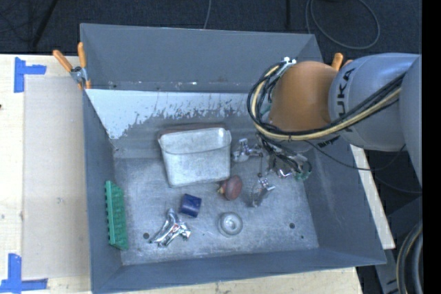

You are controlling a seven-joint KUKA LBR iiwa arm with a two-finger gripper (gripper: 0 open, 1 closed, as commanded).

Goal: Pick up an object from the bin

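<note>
Overall, the grey metal bin (98, 148) is the biggest thing, its speckled floor carrying a handful of loose things. Next in bulk, the arm (375, 100) reaches in from the right, with an orange cover (300, 96) on its wrist ringed by black and yellow cables, and it hangs over the right half of the floor. Its jaws stand wide, one finger up near the right end of a tub and the other lower down, with nothing between them. That pale rectangular tub (196, 158) lies towards the back of the floor, near the middle. A green toothed strip (116, 215) lies along the left wall. A shiny metal fitting (172, 228) sits near the front, left of centre. The thing nearest the jaws is a reddish-brown oval lump (232, 187), just left of the lower finger; whether they touch I cannot tell. A round silver cap (230, 223) lies in front of the lump, and a small blue block (190, 204) sits between the fitting and the lump.
</note>
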